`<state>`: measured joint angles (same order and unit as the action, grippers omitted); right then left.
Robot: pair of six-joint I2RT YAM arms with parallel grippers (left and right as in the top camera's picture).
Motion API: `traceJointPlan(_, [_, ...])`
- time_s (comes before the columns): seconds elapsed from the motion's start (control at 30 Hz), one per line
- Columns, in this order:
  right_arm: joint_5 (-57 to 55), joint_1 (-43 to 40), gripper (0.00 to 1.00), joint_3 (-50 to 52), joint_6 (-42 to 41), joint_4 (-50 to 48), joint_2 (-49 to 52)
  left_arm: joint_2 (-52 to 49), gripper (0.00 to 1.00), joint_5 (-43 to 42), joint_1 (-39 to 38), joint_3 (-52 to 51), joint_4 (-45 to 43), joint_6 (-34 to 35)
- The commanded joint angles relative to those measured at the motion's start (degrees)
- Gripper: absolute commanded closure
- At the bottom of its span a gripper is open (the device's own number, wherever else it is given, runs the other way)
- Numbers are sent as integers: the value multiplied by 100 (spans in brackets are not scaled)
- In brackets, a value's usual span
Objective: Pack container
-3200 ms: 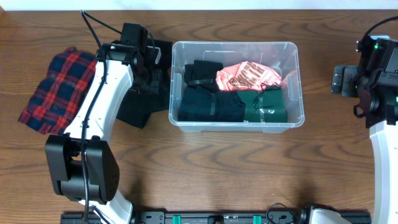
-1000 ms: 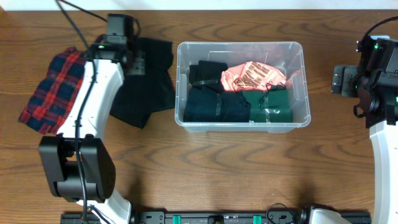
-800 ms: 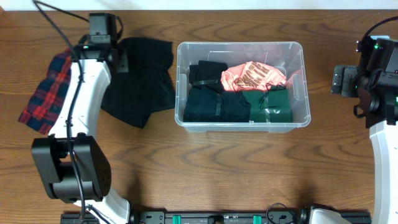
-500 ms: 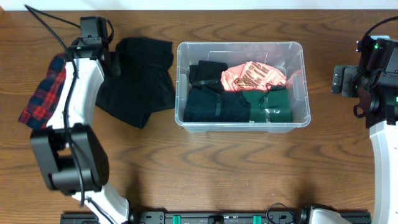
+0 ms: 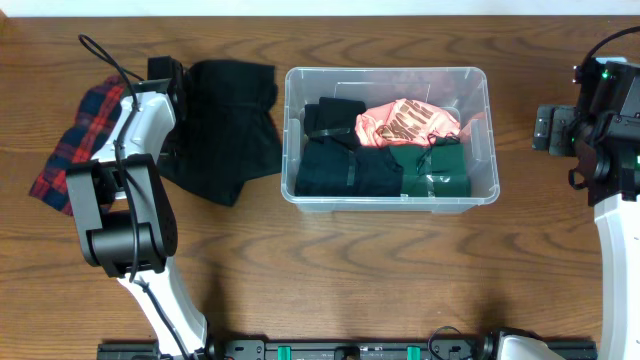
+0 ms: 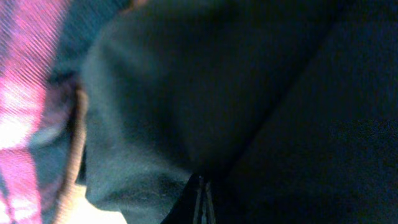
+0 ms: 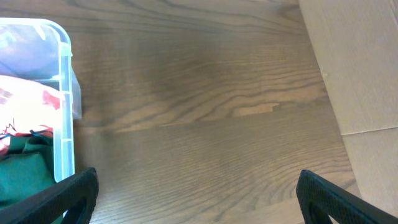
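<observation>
The container (image 5: 391,201) is a clear plastic bin at the table's centre, holding folded black clothes (image 5: 340,168), a coral shirt (image 5: 405,122) and a green garment (image 5: 432,170). A black garment (image 5: 225,130) lies spread on the table left of it. My left gripper (image 5: 166,84) is down at that garment's far left edge. In the left wrist view the jaws (image 6: 202,200) are pressed together with dark cloth (image 6: 186,93) folding into them. My right gripper (image 7: 199,193) is open and empty over bare wood right of the container (image 7: 62,93).
A red and navy plaid shirt (image 5: 62,155) lies at the far left, partly under the left arm; it also shows in the left wrist view (image 6: 25,93). A cardboard sheet (image 7: 357,68) lies at the right.
The left arm has swung left from beside the container to the black garment's far left edge and dropped low onto it. The container shifted slightly right early on. The right arm has not moved.
</observation>
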<state>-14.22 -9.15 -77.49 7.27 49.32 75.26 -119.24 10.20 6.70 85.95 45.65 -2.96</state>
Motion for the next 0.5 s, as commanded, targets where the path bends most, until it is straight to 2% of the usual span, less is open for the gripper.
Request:
traceJointPlan(0.0, [-76,-26,1,-46,-103,0,-46,70,94,-791,20,-35,284,50])
traceJointPlan(0.13, [-76,-26,1,-46,-103,0,-46,160,94,-1530,20,-33,494,48])
traceJointPlan(0.47, [-76,-26,1,-46,-103,0,-46,304,94,-1718,20,168,1058,52])
